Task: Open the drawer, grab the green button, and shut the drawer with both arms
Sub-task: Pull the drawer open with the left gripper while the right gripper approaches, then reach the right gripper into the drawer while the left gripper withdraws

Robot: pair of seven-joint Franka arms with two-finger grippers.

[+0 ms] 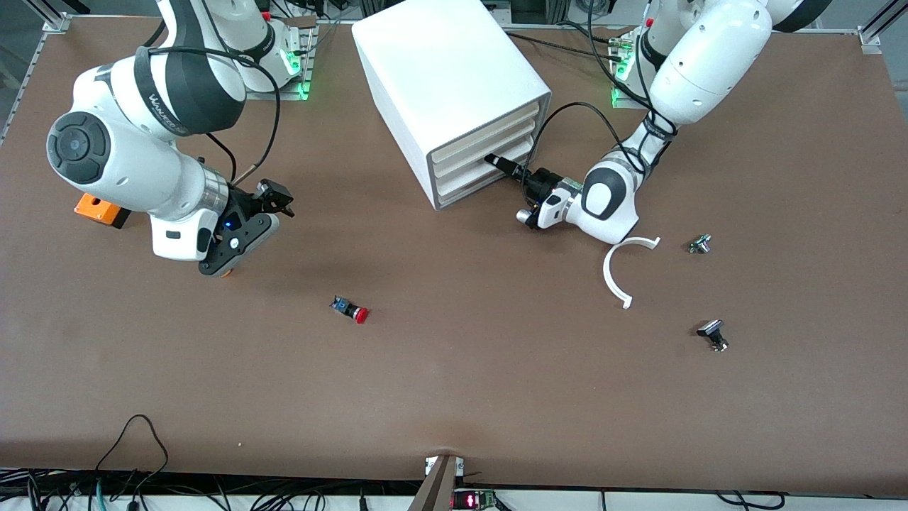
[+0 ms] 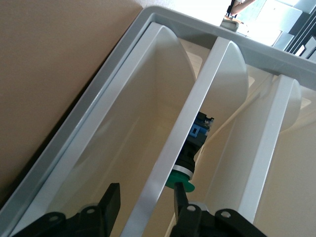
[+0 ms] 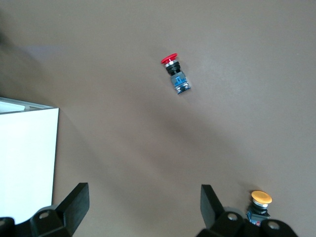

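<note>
The white cabinet (image 1: 454, 78) stands at the robots' side of the table, its four drawers facing the left arm. My left gripper (image 1: 492, 161) is at the drawer fronts. In the left wrist view it (image 2: 145, 197) is open, its two fingers on either side of one drawer's cream-white front lip (image 2: 185, 128), not clamped. The green-capped button (image 2: 183, 180) lies inside that drawer, right by one fingertip. My right gripper (image 1: 227, 266) hangs open and empty over the table toward the right arm's end; it (image 3: 142, 202) is empty in its own view too.
A red-capped button (image 1: 352, 310) (image 3: 175, 74) lies mid-table. An orange-yellow-capped button (image 3: 259, 201) lies under the right gripper. An orange box (image 1: 99, 209) sits by the right arm. A white curved piece (image 1: 618, 273) and two small metal parts (image 1: 700, 243) (image 1: 713, 333) lie near the left arm.
</note>
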